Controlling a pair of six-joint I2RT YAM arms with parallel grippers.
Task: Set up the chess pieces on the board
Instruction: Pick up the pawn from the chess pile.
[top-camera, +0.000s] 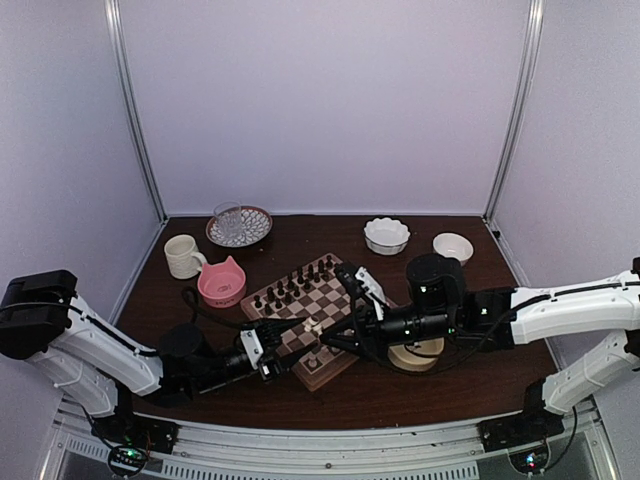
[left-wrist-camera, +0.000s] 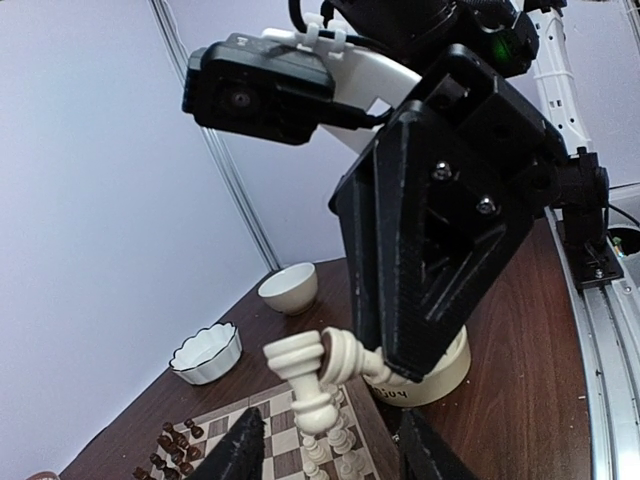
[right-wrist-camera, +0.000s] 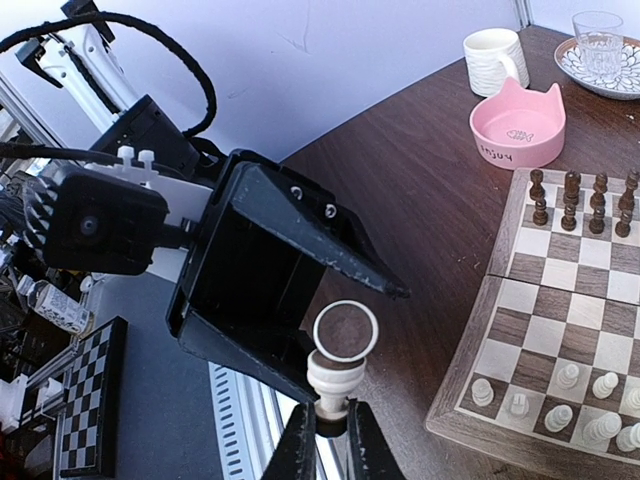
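Cream-white turned chess piece (right-wrist-camera: 338, 378), held in the air over the near part of the board (right-wrist-camera: 530, 330). Its long axis lies roughly level, with the round flat base towards the left gripper (left-wrist-camera: 328, 432). The right gripper (right-wrist-camera: 330, 432) pinches its head. The left fingers stand apart, flanking the base.

The checkered board (top-camera: 335, 290) lies flat, turned at an angle. Cream-white chess pieces (right-wrist-camera: 560, 400) stand in its nearest rows. A lifted piece (right-wrist-camera: 338, 372) hangs sideways above that edge, round base showing

One board (top-camera: 325, 290), two white bowls (top-camera: 387, 235), one pink bowl (top-camera: 222, 283), one mug (top-camera: 183, 256), one glass (top-camera: 229, 220).
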